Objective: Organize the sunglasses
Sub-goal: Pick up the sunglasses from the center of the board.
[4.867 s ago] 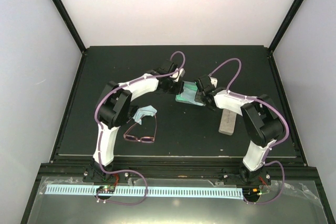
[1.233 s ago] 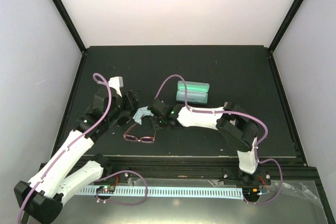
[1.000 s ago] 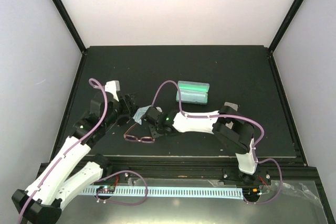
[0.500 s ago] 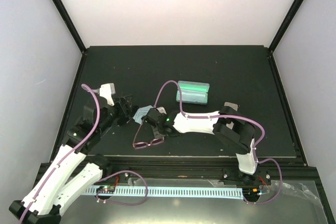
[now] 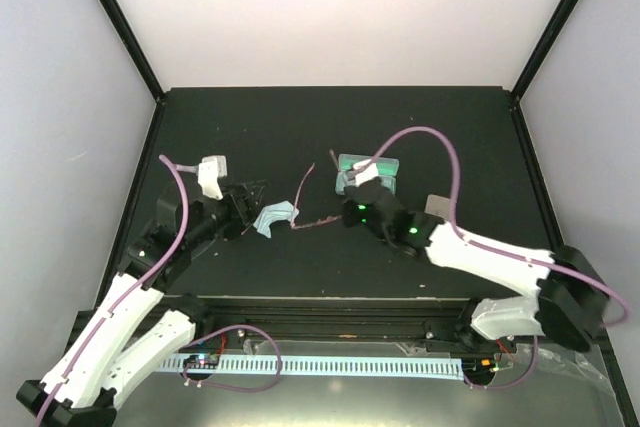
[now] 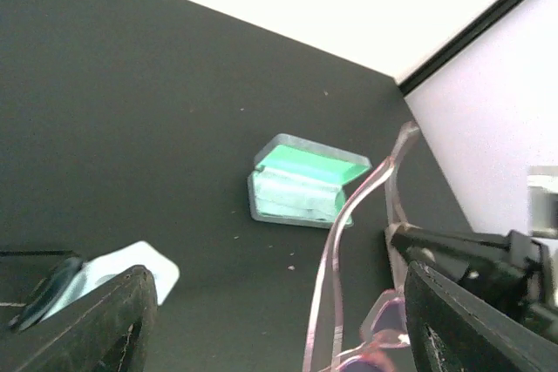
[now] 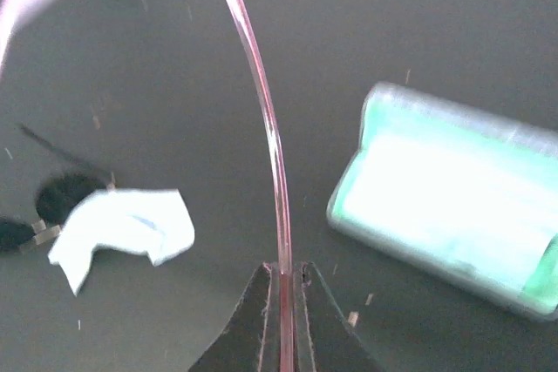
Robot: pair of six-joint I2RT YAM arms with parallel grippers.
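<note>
Right arm (image 5: 480, 257) reaches in low from lower right toward frame centre in the top view. The right gripper (image 7: 281, 276) is clamped on one temple of the pink-maroon sunglasses (image 5: 305, 209), held raised off the table (image 5: 250, 127) just left of the open green-lined case (image 5: 368, 175). Left arm (image 5: 150, 267) angles up from lower left. The left gripper (image 5: 250, 197) has its jaws spread with nothing in them, just beside the light blue cloth (image 5: 275, 217). Black sunglasses (image 7: 59, 198) lie touching that cloth's left edge.
</note>
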